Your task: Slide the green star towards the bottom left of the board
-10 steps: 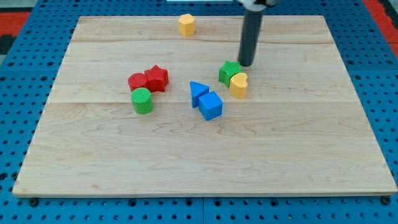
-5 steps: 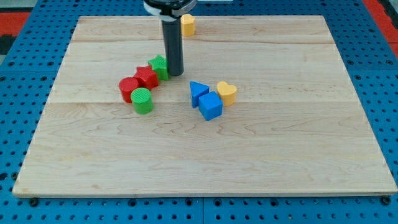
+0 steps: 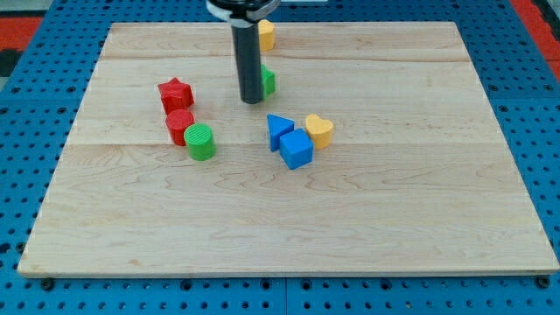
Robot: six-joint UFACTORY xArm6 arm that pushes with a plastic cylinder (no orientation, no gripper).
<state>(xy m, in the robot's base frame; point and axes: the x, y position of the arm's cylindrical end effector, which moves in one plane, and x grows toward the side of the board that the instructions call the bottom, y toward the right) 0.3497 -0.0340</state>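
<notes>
The board [image 3: 289, 219] is pale, light-grained wood; around it lies a blue pegboard surface [image 3: 35, 175] dotted with holes. On the board sit a red star [image 3: 176, 93], a red cylinder [image 3: 180, 125], a green cylinder [image 3: 200, 141], a blue triangle [image 3: 278, 129], a blue cube [image 3: 297, 149], a yellow heart [image 3: 319, 130] and a yellow block [image 3: 266, 34]. The green star [image 3: 267, 81] shows beside the dark rod [image 3: 247, 61].

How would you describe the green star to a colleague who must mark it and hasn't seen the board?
Start at the wooden board, upper middle, where the dark rod comes down. The green star peeks out just right of my tip, mostly hidden behind the rod. The other green block, a cylinder, stands further left beside a red one.
</notes>
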